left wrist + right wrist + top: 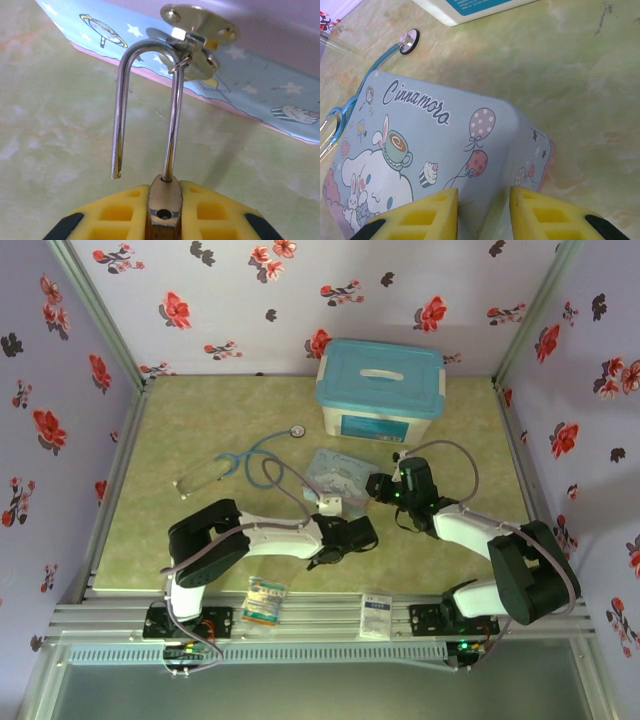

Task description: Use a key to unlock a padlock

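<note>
The padlock [164, 206] body is mostly hidden inside the left claw [165, 194] and cut off below.

Your left arm [270, 532] folds at the elbow and stretches its forearm rightward toward the centre. The left pincer [165, 194] has both yellow fingers [112, 212] clamped on the body of the padlock [162, 206]. Your right arm [470, 530] bends over its base and reaches leftward. The right pincer [484, 210] is angled downward with its jaws partly apart.
</note>
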Tool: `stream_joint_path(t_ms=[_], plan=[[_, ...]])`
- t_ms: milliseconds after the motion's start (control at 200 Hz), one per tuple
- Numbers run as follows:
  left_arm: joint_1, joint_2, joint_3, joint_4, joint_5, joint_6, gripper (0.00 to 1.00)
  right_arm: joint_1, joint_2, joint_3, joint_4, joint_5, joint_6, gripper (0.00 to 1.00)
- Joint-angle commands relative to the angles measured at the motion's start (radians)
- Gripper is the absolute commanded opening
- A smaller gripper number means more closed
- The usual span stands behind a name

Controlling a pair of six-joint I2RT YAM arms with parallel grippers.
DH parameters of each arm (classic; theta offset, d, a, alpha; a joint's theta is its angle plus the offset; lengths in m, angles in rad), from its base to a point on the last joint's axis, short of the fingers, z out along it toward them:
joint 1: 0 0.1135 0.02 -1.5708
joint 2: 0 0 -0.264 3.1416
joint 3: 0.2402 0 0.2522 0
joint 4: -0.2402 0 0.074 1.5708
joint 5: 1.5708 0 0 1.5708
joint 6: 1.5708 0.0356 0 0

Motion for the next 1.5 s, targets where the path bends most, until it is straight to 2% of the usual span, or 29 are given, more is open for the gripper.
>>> stream_joint_path(t_ms=[0,60,145,290,430,595,635,720,800,950,1070,1240,1285,1350,1495], plan=[[0.005,0.093,0.085,-0.337,-0.103,-0.001,0.14,-0.011,0.038,-0.041,-0.104,0.061,-0.017,0.32],[0.0,0.12,0.103,-0.384,-0.112,-0.01,0.14,-0.011,0.041,-0.038,-0.104,0.061,-0.018,0.32],[-0.006,0.128,0.099,-0.365,-0.108,-0.005,0.16,-0.01,0.045,-0.035,-0.104,0.06,-0.018,0.32],[-0.024,0.13,0.126,-0.317,-0.096,0.02,0.27,-0.01,0.053,-0.033,-0.1,0.053,-0.016,0.32],[-0.036,0.127,0.154,-0.312,-0.073,0.023,0.46,-0.011,0.055,-0.032,-0.101,0.053,-0.018,0.32],[-0.049,0.011,0.067,-0.172,-0.053,0.057,0.45,-0.011,0.055,-0.032,-0.103,0.058,-0.019,0.32],[-0.051,-0.026,0.031,-0.119,-0.051,0.074,0.4,-0.011,0.059,-0.032,-0.103,0.058,-0.019,0.32],[-0.046,-0.068,-0.035,-0.019,-0.042,0.1,0.19,-0.011,0.063,-0.03,-0.098,0.055,-0.014,0.32],[-0.044,-0.055,-0.029,-0.024,-0.039,0.112,0.15,-0.01,0.066,-0.031,-0.093,0.052,-0.011,0.32],[-0.071,0.024,0.096,-0.186,-0.095,0.124,0.25,-0.01,0.07,-0.035,-0.091,0.05,-0.009,0.32],[-0.094,0.048,0.138,-0.196,-0.119,0.182,0.24,-0.012,0.07,-0.034,-0.092,0.054,-0.011,0.32],[-0.103,0.134,0.253,-0.353,-0.157,0.169,0.23,-0.012,0.069,-0.035,-0.096,0.053,-0.013,0.32],[-0.104,0.121,0.249,-0.353,-0.161,0.178,0.27,-0.012,0.068,-0.035,-0.098,0.055,-0.014,0.32],[-0.107,0.076,0.218,-0.308,-0.154,0.194,0.41,-0.012,0.067,-0.035,-0.098,0.057,-0.016,0.32],[-0.1,-0.125,0.078,-0.08,-0.074,0.243,0.5,-0.014,0.046,-0.042,-0.091,0.056,-0.018,0.35]])
